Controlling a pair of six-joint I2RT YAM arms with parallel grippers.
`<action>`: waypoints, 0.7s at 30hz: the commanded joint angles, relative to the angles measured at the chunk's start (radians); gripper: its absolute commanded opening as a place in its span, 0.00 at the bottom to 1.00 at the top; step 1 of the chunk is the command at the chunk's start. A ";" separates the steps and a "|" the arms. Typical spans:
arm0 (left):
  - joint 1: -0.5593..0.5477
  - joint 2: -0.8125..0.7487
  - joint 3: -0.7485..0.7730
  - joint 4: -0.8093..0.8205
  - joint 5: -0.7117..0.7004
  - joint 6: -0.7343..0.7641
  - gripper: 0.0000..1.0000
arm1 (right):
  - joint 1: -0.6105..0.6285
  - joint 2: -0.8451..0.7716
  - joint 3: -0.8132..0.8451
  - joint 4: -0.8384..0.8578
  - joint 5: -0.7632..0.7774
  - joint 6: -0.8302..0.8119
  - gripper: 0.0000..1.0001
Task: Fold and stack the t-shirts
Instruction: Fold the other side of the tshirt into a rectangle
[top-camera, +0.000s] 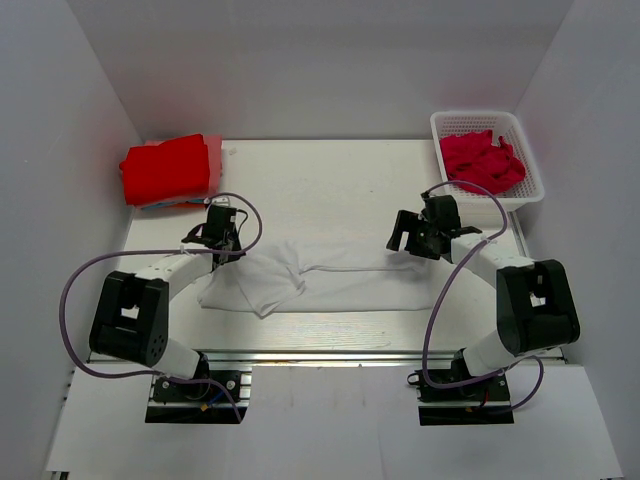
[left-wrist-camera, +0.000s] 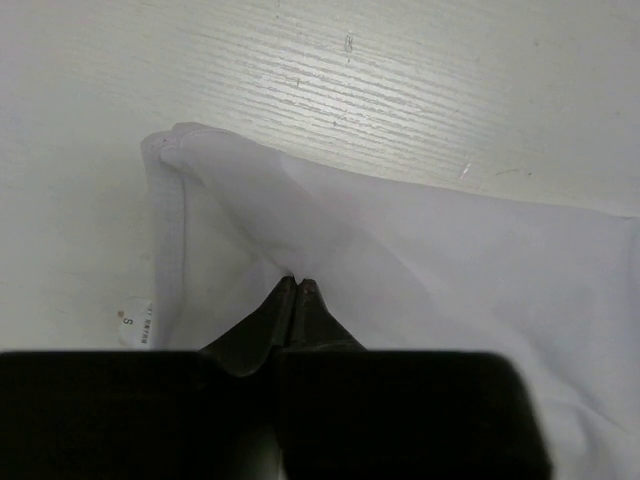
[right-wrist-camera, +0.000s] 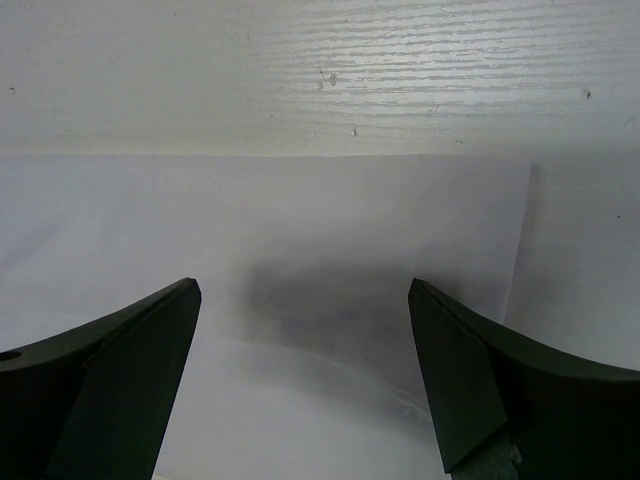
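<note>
**A:** Far left corner of the surface: a red t-shirt (top-camera: 168, 168) sits folded. I'd call that the start of the stack, parked away from the working area.

**B:** Moving in, the left fingers (left-wrist-camera: 285, 312) are pressed together on the white t-shirt (top-camera: 330, 280). They pinch up a ridge of cloth near its left end, close to the band with the small tag (left-wrist-camera: 128, 322).

**A:** That shirt lies spread across the middle of the surface, towards the near edge, with its left part bunched. A pinch there, I'd say, is meant to lift that end over for a fold.

**B:** Now the right fingers (right-wrist-camera: 130, 385): wide apart over the shirt's flat right part, gripping nothing. They're probably lined up to take the matching edge.

**A:** And the far right corner?

**B:** The white basket (top-camera: 478, 118), with crimson t-shirts (top-camera: 482, 160) heaped inside, not yet folded.
</note>
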 joint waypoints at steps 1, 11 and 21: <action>0.020 -0.007 0.001 0.022 -0.002 -0.001 0.02 | 0.000 0.007 0.039 -0.005 0.015 -0.015 0.90; 0.038 -0.090 -0.010 0.062 -0.051 0.021 0.00 | 0.001 0.022 0.046 -0.012 0.011 -0.013 0.90; 0.075 0.033 0.083 0.100 -0.041 0.122 0.00 | 0.000 0.047 0.054 -0.011 0.003 -0.019 0.90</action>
